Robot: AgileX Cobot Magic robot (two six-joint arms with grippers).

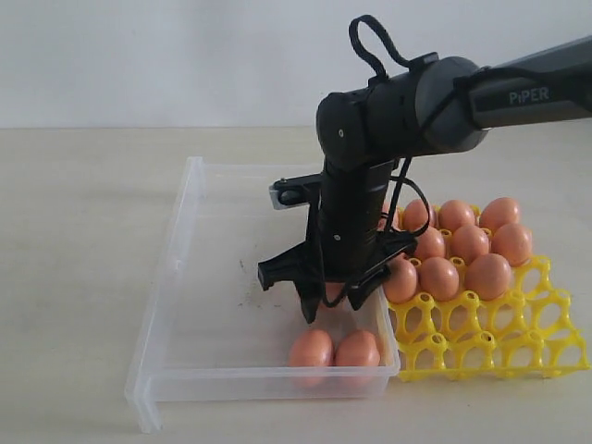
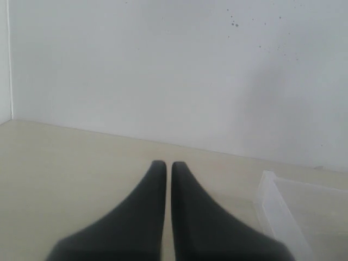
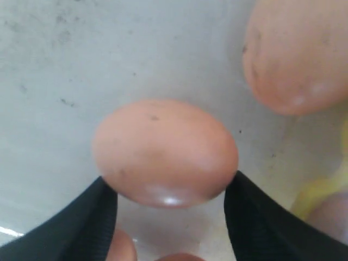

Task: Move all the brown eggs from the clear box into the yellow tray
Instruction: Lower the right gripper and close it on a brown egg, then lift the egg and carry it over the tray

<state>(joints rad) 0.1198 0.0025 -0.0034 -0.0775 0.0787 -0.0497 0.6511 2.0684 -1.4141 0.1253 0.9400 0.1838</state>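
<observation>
Two brown eggs (image 1: 312, 350) lay side by side against the clear box's (image 1: 171, 277) near wall, a third egg (image 3: 165, 152) farther in. Just beside the box, the yellow tray (image 1: 481, 347) held several more.

The right pincer (image 1: 331, 309) hides most of a brown egg (image 1: 329, 294), not yet gripped; left wrist view's edge cuts the clear box (image 2: 288, 212); yellow tray (image 3: 318, 193) blurs.

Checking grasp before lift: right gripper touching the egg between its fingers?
Not yet. Right wrist view: both fingers of the right gripper are around the brown egg, not yet closed on it.
</observation>
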